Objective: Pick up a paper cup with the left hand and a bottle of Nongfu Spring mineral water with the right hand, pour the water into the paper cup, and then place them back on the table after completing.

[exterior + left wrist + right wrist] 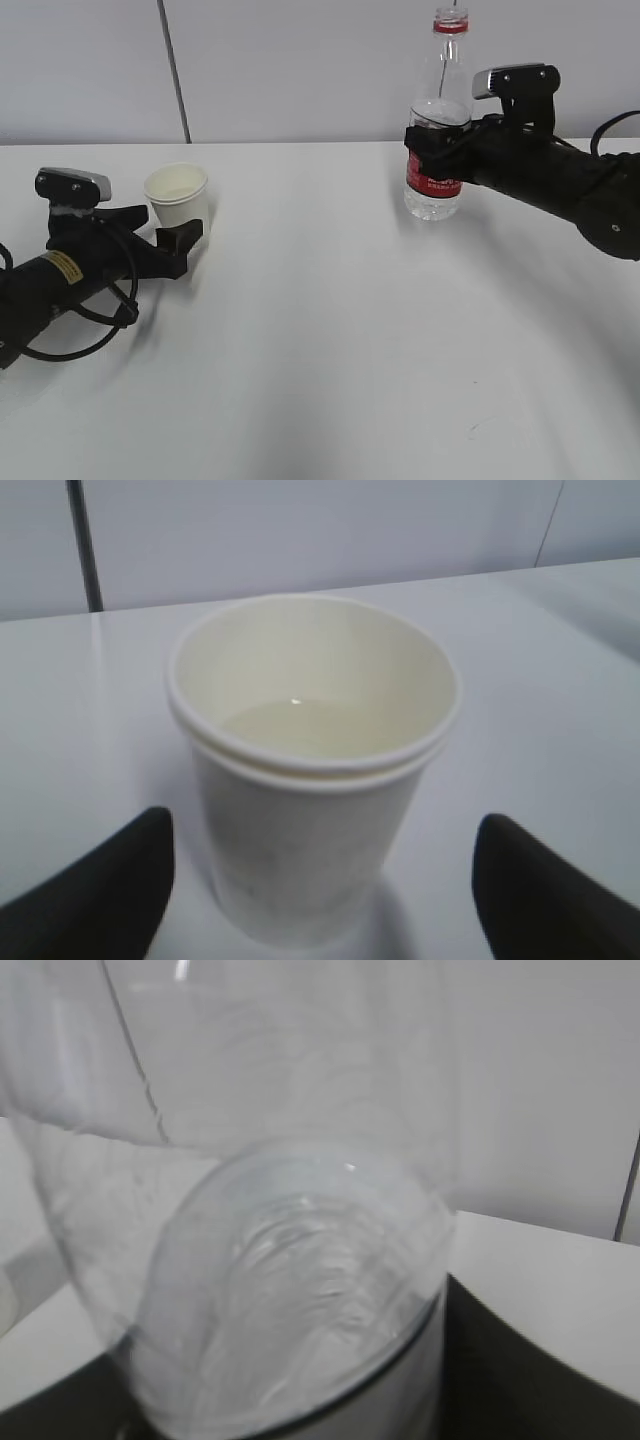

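On the white worktop [320, 330] the cream paper cup [178, 195] stood watered between the left gripper's [172, 238] open jaws; the right gripper [432, 150] clasped the uncapped clear plastic bottle [438, 120], apparently not yet released.

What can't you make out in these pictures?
- Bottle base on the table or lifted: unclear in the exterior view; cut off in the right wrist view.
- Bottle label text: too small.
- Right tool fingertips: behind the bottle.
- Left tool fingers: cut off below.
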`<move>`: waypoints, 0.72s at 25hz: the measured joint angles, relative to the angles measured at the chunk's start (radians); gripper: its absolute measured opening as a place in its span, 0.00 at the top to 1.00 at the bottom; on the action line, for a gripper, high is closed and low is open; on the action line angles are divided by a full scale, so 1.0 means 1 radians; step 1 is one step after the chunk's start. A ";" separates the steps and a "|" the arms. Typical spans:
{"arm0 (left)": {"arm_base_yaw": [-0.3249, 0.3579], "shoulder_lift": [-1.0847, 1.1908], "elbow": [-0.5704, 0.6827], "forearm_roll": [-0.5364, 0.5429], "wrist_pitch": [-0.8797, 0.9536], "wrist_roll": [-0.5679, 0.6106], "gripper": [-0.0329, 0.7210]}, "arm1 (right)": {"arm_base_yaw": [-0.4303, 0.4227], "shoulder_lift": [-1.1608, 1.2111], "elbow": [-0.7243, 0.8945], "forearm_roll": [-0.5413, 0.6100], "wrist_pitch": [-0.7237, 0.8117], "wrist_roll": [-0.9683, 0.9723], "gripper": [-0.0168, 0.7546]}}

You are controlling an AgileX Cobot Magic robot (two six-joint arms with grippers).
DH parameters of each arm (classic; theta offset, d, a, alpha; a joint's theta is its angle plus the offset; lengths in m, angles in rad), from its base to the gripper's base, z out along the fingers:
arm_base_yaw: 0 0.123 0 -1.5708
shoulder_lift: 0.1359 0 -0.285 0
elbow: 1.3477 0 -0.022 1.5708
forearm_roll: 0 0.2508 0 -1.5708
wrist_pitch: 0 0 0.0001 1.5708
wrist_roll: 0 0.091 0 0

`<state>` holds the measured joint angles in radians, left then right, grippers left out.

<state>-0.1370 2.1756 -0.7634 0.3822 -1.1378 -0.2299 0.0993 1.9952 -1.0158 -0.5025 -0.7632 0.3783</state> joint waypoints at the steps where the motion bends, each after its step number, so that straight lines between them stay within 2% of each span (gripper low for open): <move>1: 0.000 -0.008 0.016 -0.001 0.000 0.000 0.22 | 0.000 0.002 0.000 0.000 -0.003 0.000 0.47; 11: 0.000 -0.114 0.157 -0.033 -0.005 0.000 0.22 | 0.000 0.064 0.000 -0.002 -0.061 0.002 0.47; 18: 0.000 -0.143 0.183 -0.035 -0.005 0.000 0.22 | 0.000 0.135 0.000 -0.002 -0.144 0.002 0.47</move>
<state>-0.1370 2.0331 -0.5805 0.3474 -1.1429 -0.2297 0.0993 2.1300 -1.0158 -0.5041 -0.9076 0.3800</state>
